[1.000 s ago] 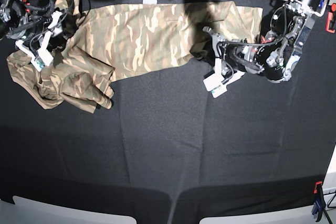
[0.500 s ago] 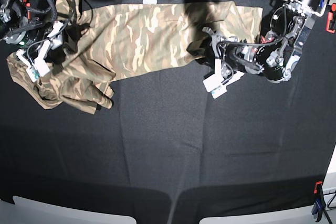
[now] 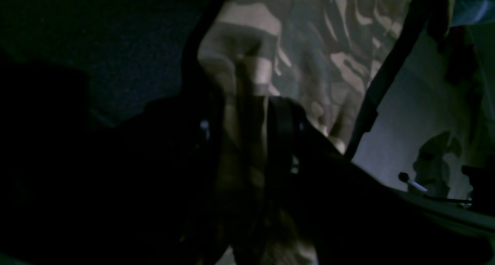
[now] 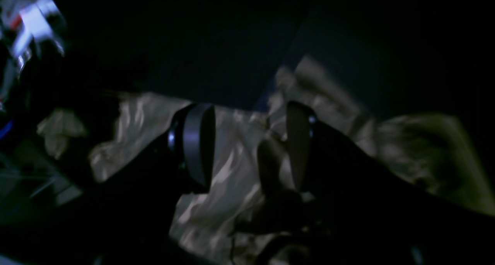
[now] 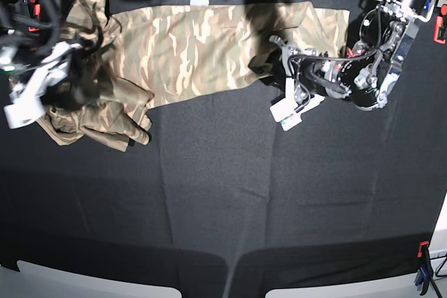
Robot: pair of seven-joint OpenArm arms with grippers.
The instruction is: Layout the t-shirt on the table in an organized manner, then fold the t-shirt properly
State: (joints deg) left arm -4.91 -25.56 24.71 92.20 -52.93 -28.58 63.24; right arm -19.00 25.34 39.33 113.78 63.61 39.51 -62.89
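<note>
T-shirt (image 5: 188, 50) lies across the far side of the table (image 5: 223, 193), its left end bunched in folds. Right gripper (image 5: 38, 92) hangs over that bunch, fingers (image 4: 197, 141) spread, nothing between them. Left gripper (image 5: 288, 106) is held well above the table at the shirt's right edge, jaws parted with cloth (image 3: 247, 141) between them; actual pinch can't be told.

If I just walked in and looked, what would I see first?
You would see the camouflage t-shirt first, stretched across the far side of the black table, with its end on the picture's left bunched in a heap. Next come the two robot arms: the left gripper at the shirt's near edge, and the right gripper, blurred, over the heap.
</note>
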